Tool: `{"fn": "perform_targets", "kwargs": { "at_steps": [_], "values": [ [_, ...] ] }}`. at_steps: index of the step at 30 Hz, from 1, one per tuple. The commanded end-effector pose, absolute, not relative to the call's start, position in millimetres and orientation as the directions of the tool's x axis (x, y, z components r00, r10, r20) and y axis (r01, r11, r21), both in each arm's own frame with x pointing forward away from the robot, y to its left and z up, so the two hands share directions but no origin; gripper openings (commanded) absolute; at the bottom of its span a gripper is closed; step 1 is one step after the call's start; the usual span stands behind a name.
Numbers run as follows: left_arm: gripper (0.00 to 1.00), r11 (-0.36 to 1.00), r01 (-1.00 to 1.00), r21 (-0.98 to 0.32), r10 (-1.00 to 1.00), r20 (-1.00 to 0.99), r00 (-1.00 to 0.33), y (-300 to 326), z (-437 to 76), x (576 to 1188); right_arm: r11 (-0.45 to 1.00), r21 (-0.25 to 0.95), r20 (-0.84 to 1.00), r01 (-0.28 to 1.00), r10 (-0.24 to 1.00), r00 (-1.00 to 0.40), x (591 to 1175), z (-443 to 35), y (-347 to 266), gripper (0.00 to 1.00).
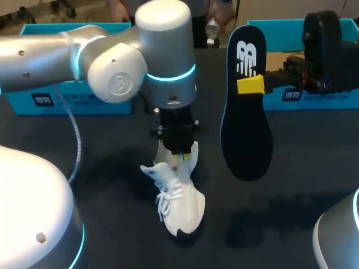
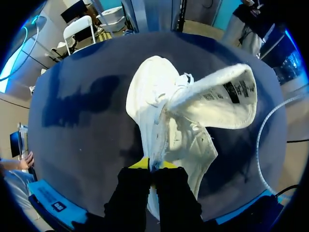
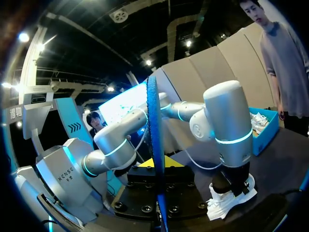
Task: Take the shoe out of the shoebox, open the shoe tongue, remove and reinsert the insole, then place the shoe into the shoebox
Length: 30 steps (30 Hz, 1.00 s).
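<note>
White shoe pinched by left hand; right hand clamps black logo-printed insole.

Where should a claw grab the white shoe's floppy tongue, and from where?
Probably pinch the tongue at its free end, coming from the side it sticks out on. It is flipped clear of the shoe, a thin flap, and the left claw pins the side wall of the shoe's opening.

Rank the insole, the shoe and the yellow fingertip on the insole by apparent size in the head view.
1. insole: looks largest, but it is held up off the table, nearer the camera, so its lead over the shoe is unsure.
2. shoe
3. fingertip: plainly smallest.
</note>
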<state>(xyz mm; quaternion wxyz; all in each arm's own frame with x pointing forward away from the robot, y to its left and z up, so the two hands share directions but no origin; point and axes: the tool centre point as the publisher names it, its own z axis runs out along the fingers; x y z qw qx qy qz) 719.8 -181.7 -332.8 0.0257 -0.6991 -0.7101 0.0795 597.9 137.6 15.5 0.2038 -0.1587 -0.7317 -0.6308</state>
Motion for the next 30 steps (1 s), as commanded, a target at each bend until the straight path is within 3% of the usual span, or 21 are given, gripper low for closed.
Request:
{"fn": "perform_targets", "kwargs": {
  "at_steps": [1, 27, 28, 29, 30],
  "values": [
    [0.00, -0.002, 0.987, -0.160, 0.999, -0.047, -0.006, -198, -350, 724, 0.158, 0.858, 0.499, 0.490, -0.028, -0.866, 601, 16, 141, 0.00],
    [0.00, -0.087, 0.993, -0.074, 0.995, -0.052, 0.083, -228, -371, 723, 0.158, 0.858, 0.499, 0.490, -0.028, -0.866, 601, 16, 141, 0.00],
    [0.33, -0.088, 0.993, -0.078, 0.995, -0.052, 0.084, -228, -371, 724, 0.158, 0.858, 0.499, 0.490, -0.028, -0.866, 601, 16, 141, 0.00],
    [1.00, -0.081, 0.993, -0.082, 0.996, -0.044, 0.077, -228, -371, 724, 0.158, 0.858, 0.499, 0.490, -0.028, -0.866, 601, 16, 141, 0.00],
    [1.00, -0.078, 0.994, -0.082, 0.996, -0.045, 0.074, -227, -371, 725, 0.158, 0.858, 0.499, 0.490, -0.028, -0.866, 601, 16, 141, 0.00]
  ]
}}
